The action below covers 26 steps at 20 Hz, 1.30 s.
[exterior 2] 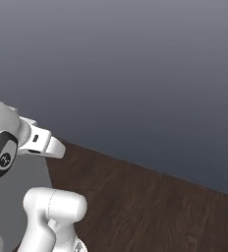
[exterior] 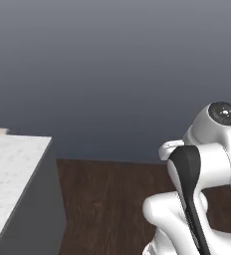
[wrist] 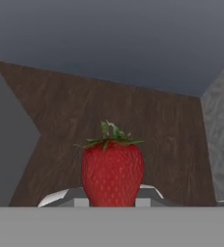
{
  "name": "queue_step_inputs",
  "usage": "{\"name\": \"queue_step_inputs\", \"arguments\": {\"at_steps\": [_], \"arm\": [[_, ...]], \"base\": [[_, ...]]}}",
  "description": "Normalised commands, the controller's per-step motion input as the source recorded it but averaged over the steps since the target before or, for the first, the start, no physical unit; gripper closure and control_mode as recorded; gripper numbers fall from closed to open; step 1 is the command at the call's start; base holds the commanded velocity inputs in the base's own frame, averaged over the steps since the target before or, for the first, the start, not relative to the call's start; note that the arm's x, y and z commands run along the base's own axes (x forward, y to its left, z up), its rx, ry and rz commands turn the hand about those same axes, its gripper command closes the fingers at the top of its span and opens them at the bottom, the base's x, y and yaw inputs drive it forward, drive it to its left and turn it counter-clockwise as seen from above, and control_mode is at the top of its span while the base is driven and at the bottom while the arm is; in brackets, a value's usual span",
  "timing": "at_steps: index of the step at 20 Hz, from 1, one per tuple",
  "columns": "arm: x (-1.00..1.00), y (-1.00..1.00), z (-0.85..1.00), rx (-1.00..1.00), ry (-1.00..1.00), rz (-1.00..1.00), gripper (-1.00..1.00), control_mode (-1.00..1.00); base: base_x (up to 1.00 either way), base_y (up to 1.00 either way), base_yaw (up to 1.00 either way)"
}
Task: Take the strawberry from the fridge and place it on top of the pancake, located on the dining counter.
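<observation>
In the hand view, the robot's two-finger hand [wrist: 112, 198] pinches the small red strawberry with green leaves [wrist: 112, 172] upright above the dark brown wooden floor [wrist: 109, 111], with the white marble-look bench [exterior: 8, 174] off to the side.

Ahead of my rig lies open dark wood floor [exterior: 107, 199], running to a blank grey wall [exterior: 112, 64]. The white marble dining counter [exterior: 10, 174] blocks the left side, its grey base dropping to the floor. The held strawberry [wrist: 112, 171] fills my hand camera's foreground.
</observation>
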Motion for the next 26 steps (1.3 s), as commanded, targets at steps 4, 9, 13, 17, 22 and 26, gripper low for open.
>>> {"name": "queue_step_inputs", "arguments": {"at_steps": [4,9,13,17,22,26], "arm": [[0.00,0.00,0.00,0.00,0.00,0.00,1.00,1.00],[0.00,0.00,0.00,0.00,0.00,0.00,1.00,1.00],[0.00,0.00,0.00,0.00,0.00,0.00,1.00,1.00],[0.00,0.00,0.00,0.00,0.00,0.00,1.00,1.00],[0.00,0.00,0.00,0.00,0.00,0.00,1.00,1.00],[0.00,0.00,0.00,0.00,0.00,0.00,1.00,1.00]], "base": [[1.00,0.31,0.11],[1.00,0.17,0.13],[1.00,-0.05,0.18],[1.00,-0.06,0.44],[1.00,-0.21,0.60],[1.00,-0.20,0.60]]}}
